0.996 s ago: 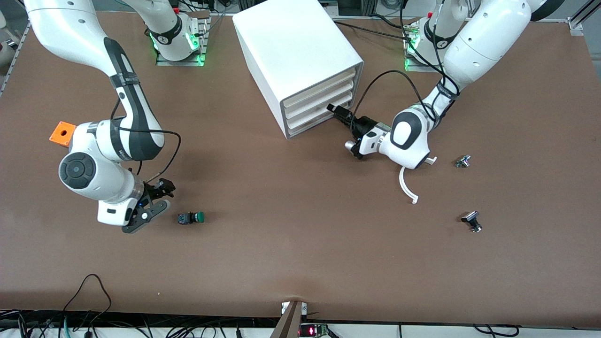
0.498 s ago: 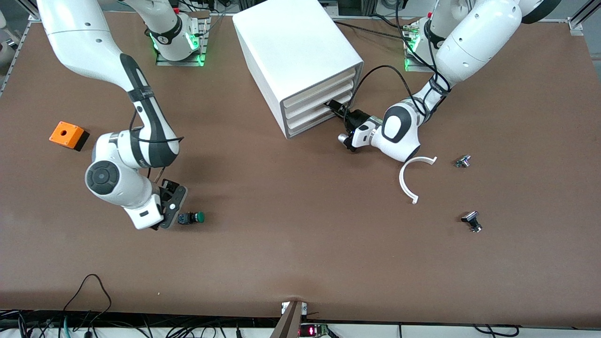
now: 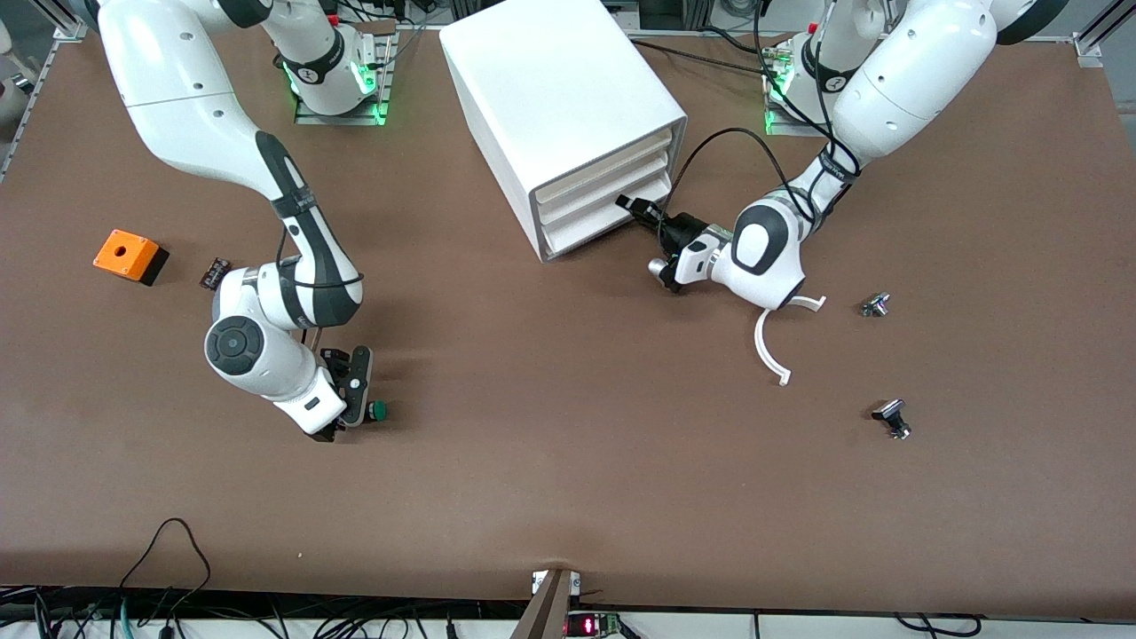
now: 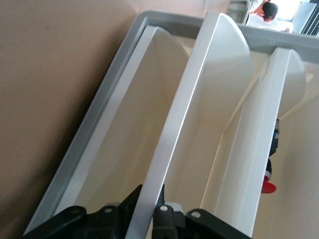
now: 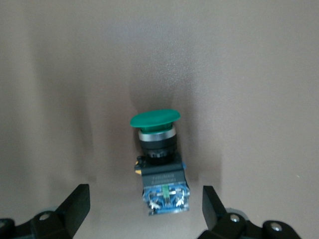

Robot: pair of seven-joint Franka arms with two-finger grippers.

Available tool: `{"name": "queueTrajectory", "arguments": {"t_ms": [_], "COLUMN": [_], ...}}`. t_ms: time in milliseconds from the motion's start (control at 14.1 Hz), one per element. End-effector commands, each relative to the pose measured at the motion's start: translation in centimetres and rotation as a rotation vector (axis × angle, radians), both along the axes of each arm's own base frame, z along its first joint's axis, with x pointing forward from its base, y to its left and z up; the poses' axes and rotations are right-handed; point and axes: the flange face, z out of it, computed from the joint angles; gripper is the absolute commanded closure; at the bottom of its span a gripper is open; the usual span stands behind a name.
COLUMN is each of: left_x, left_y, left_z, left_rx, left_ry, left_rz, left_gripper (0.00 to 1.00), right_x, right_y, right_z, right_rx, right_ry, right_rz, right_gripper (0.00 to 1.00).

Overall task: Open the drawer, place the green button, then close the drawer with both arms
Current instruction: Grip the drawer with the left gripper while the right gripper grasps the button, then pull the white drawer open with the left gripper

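The button point(image 3: 378, 410) lies on its side on the table, green cap showing, toward the right arm's end. My right gripper point(image 3: 348, 410) is low over it and open. In the right wrist view the fingers point(image 5: 79, 201) stand apart on either side of the button's point(image 5: 157, 149) black-and-blue body without touching it. The white cabinet point(image 3: 550, 89) stands at mid-table. My left gripper point(image 3: 632, 206) is at the front of the drawer point(image 3: 603, 229), which sits flush. In the left wrist view the gripper point(image 4: 149, 211) is shut on a white drawer-front lip point(image 4: 189, 99).
An orange box point(image 3: 130, 255) and a small dark part point(image 3: 213, 271) lie toward the right arm's end. A white curved strip point(image 3: 768, 346) and two black-and-silver parts point(image 3: 876, 304) point(image 3: 892, 417) lie toward the left arm's end.
My right gripper came down over the button and now straddles it. My left gripper pushed in to the drawer front and closed on its lip.
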Motion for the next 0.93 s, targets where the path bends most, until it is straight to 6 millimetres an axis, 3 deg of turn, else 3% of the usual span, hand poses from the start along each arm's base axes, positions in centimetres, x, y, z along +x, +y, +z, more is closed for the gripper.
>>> {"name": "queueTrajectory", "arguments": {"t_ms": [0,214,356,498,569,641,712,854], "left_x": [4.7,9.5,11.6,12.8,12.9,12.8,13.2,13.8], "left_y": [2.9,7.6,9.8,10.5,10.7,10.6,10.8,11.5], "left_z": [1.5,2.1,3.0,3.5,3.5,3.6,3.8,5.0], "left_rx": [0.026,0.059,0.063,0.069,0.072,0.069,0.072,0.093], "left_ry": [-0.065,-0.130,-0.152,-0.172,-0.170,-0.170,-0.197,-0.240], "left_rz": [0.092,0.185,0.237,0.253,0.259,0.262,0.274,0.292], "left_gripper": [1.00,1.00,1.00,1.00,1.00,0.87,0.03,0.00], "right_x": [0.1,0.1,0.1,0.4,0.4,0.5,0.5,0.6], "right_y": [0.0,0.4,0.2,0.1,0.1,0.1,0.1,0.3], "right_z": [-1.3,-1.4,-1.5,-1.3,-1.2,-1.1,-1.1,-0.8], "right_rx": [0.002,0.001,0.001,0.005,0.006,0.008,0.008,0.011], "right_ry": [-0.019,-0.019,-0.022,-0.044,-0.048,-0.057,-0.059,-0.066], "right_rz": [0.029,0.036,0.041,0.083,0.084,0.085,0.085,0.086], "right_gripper": [0.00,0.00,0.21,0.45,0.51,0.55,0.58,0.60]}}
